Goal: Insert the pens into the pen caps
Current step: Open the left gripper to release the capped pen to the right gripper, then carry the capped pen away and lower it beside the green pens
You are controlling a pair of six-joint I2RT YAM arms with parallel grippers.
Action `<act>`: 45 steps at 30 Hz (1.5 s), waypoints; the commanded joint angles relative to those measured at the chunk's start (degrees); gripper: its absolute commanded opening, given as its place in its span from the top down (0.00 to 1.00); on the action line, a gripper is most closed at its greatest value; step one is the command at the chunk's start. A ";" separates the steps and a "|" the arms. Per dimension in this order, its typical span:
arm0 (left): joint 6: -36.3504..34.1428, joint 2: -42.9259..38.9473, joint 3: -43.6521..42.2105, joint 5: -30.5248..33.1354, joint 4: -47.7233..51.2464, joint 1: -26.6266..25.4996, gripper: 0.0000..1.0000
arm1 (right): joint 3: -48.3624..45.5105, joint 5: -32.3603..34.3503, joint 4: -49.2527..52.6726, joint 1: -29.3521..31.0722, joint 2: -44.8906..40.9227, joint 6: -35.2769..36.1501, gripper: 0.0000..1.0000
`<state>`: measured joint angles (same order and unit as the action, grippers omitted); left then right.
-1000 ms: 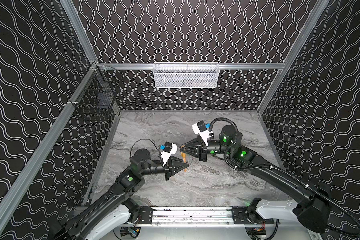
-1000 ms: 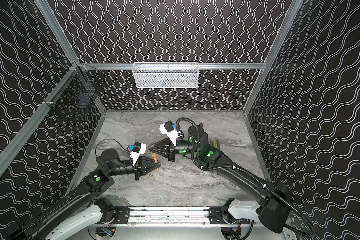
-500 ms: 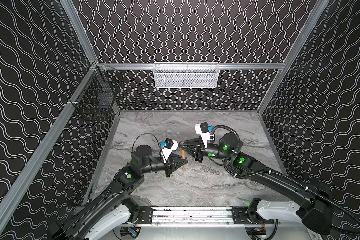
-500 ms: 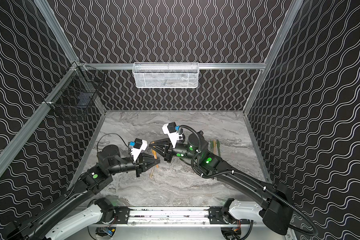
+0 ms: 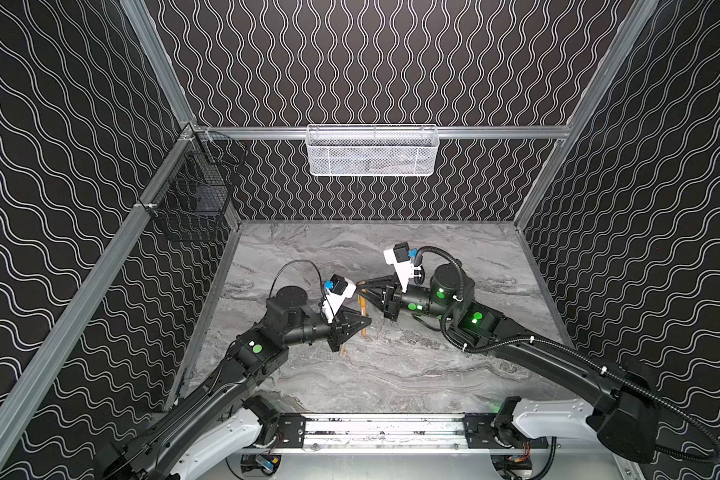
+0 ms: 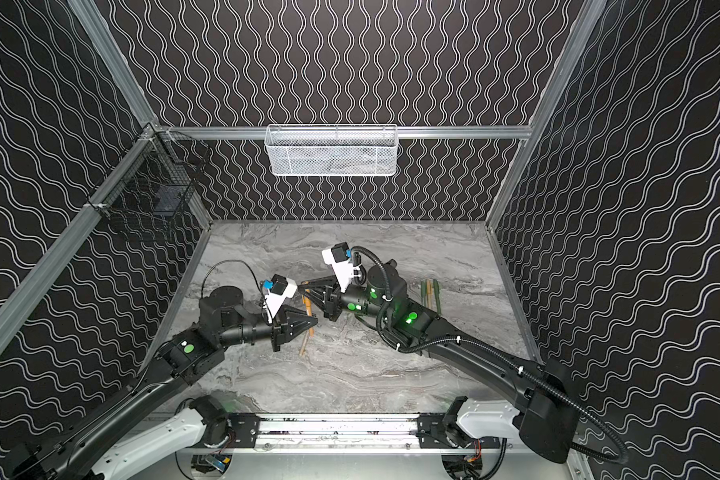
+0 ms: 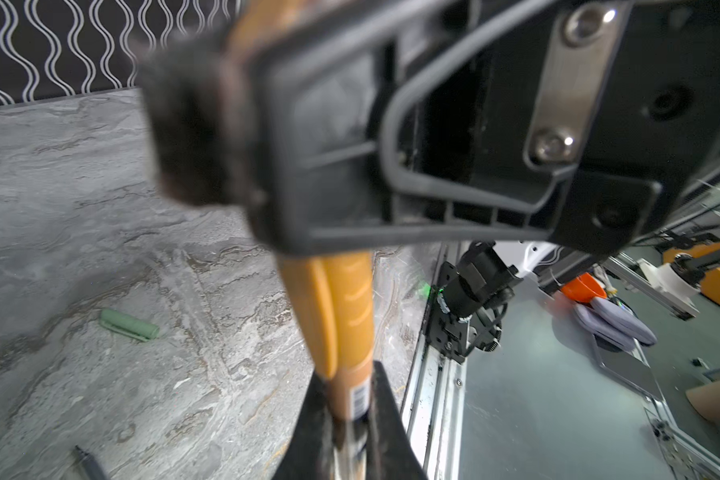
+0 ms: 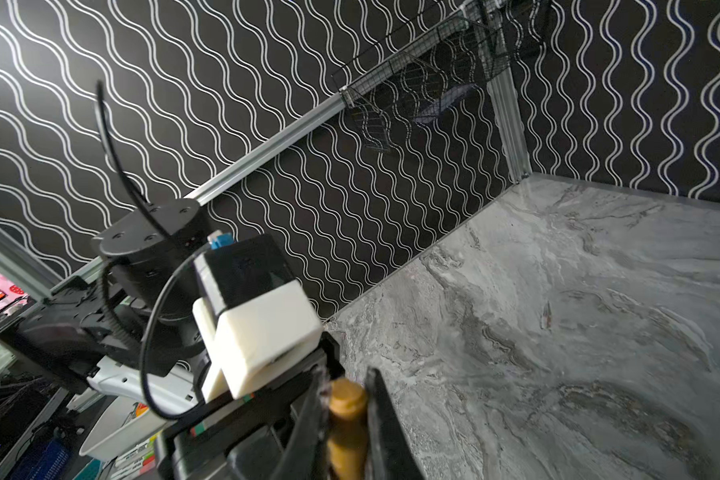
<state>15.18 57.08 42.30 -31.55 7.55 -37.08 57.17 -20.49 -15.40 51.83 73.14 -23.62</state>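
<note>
I've rolled my right gripper (image 5: 360,286) and lowered my right arm (image 5: 474,322); my left gripper (image 5: 367,323) edged forward, baring more slim tan-orange pen (image 5: 363,308).

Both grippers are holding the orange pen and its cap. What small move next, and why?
Probably a short press of the right gripper along the orange pen toward the left gripper. The orange cap, shut in the right jaws, covers the tip of the pen held in the left jaws, with no dark tip showing, but whether it is fully seated cannot be told.
</note>
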 commanded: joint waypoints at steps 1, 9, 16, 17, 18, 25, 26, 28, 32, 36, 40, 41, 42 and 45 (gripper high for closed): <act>-3.15 1.09 1.73 4.08 -36.41 0.25 1.00 | -0.39 0.90 20.85 1.80 0.64 -7.00 1.00; -2.52 2.94 2.52 4.34 -37.55 0.34 1.00 | -5.35 7.10 15.51 1.99 -4.35 -11.17 1.00; -2.17 2.99 2.57 4.97 -37.01 0.31 1.00 | -8.28 6.90 9.92 2.59 -4.58 -13.35 1.00; -2.09 2.87 2.52 5.16 -36.75 0.32 1.00 | -7.94 7.22 10.36 2.59 -4.67 -12.83 1.00; -2.00 2.78 2.41 5.80 -36.22 0.34 1.00 | -7.57 7.75 10.78 2.62 -4.92 -12.44 1.00; -0.72 1.27 1.87 5.92 -31.50 0.33 0.38 | -5.07 11.27 12.32 -1.19 -7.11 -9.82 1.00; -0.56 0.56 1.36 6.39 -30.23 0.34 0.25 | -4.84 10.24 12.41 -3.24 -7.11 -9.92 1.00; -0.59 -1.34 0.09 7.85 -27.19 0.34 0.10 | -4.78 8.06 12.48 -7.30 -6.93 -10.19 1.00; -0.03 -6.44 -1.88 11.77 -18.72 0.27 0.01 | -4.83 4.63 15.92 -15.92 -4.56 -7.54 1.00; -0.28 -9.28 -0.01 14.22 -5.89 0.32 0.01 | -3.37 2.21 23.16 -23.62 1.29 -2.16 1.00; -1.49 -10.44 1.26 13.25 2.20 0.30 0.01 | 1.78 7.10 32.66 -28.94 8.42 5.04 1.00; -2.00 -10.58 1.45 13.10 3.74 0.33 0.01 | 3.37 9.07 35.16 -29.93 10.44 6.65 1.00; -2.30 -10.69 1.61 13.08 4.77 0.32 0.01 | 4.79 11.06 37.12 -30.69 12.29 8.14 1.00; -2.52 -10.35 2.09 12.52 5.76 0.34 0.01 | 9.23 17.44 41.68 -32.51 17.60 11.83 1.00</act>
<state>14.39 46.48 43.79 -18.63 9.65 -36.80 63.64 -10.00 18.33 20.25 87.90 -17.89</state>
